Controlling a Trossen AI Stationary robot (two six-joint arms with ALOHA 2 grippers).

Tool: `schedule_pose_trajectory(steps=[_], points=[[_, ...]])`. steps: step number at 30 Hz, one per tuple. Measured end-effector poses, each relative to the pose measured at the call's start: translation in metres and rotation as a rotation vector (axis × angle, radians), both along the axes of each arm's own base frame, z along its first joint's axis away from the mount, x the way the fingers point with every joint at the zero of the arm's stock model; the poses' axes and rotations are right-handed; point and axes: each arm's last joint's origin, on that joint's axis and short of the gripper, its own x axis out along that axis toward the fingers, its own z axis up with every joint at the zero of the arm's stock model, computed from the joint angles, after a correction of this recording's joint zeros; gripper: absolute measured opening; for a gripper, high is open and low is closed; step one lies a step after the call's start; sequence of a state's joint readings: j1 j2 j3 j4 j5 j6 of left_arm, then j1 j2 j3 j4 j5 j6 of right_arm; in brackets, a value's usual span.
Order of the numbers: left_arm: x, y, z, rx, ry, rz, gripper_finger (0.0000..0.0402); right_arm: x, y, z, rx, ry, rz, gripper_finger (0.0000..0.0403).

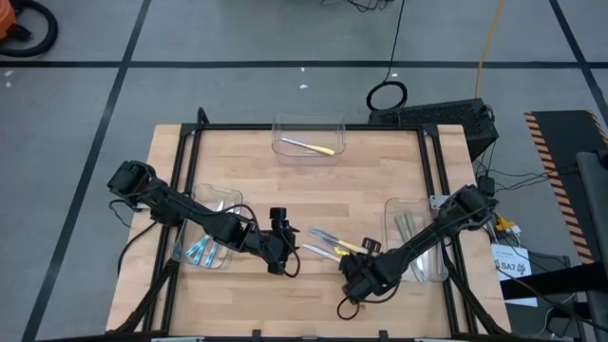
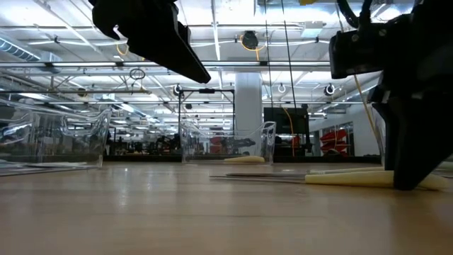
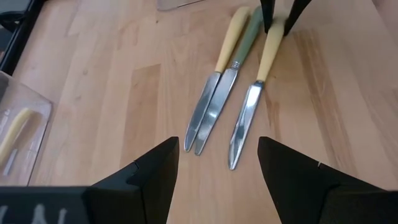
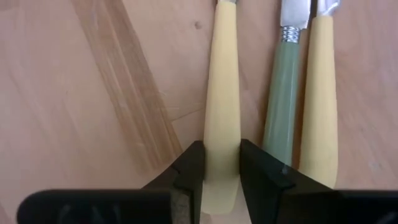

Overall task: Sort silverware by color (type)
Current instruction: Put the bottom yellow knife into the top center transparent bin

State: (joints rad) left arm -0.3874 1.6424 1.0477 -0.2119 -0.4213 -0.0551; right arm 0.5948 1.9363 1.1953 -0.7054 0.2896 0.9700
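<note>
So the right tool (image 4: 221, 171) is down at the near middle of the desk (image 1: 285, 304), fingers pressed on either side of a yellow-handled knife (image 4: 222, 93) that's flat on the wood. Just beside it lie a green-handled knife (image 4: 283, 99) and another yellow-handled knife (image 4: 320, 93), the three pretty much side by side. The left tool (image 3: 214, 180) sits a bit left of that bunch, fingers spread wide with nothing between them, pointing at the blades. Further left there's a clear bin (image 1: 204, 228) with light blue utensils (image 1: 199, 252) in it, at least two or three, can't count them properly. On the right side another clear bin (image 1: 413, 237) holds a few green-handled pieces (image 1: 407, 224), partly hidden under the right arm. At the far edge in the middle, a third clear bin (image 1: 309, 136) has a single yellow-handled utensil (image 1: 312, 145) in it. Off the desk to the right there's a white label (image 1: 514, 267) that reads something like "SA7", though I can't make out the rest.
</note>
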Motion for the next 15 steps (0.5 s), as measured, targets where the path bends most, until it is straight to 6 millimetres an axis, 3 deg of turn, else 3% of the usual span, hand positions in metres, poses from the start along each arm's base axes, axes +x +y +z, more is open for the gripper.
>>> schedule_pose_trajectory(steps=[8,15], points=[[0.000,0.000,0.000,-0.001,-0.001,0.000,0.0227,0.017,0.013,0.028,-0.045,-0.097,0.078,0.0074],[-0.002,-0.003,-0.001,-0.021,0.005,0.011,0.0227,0.029,0.012,0.050,-0.105,-0.117,0.144,0.0074]])
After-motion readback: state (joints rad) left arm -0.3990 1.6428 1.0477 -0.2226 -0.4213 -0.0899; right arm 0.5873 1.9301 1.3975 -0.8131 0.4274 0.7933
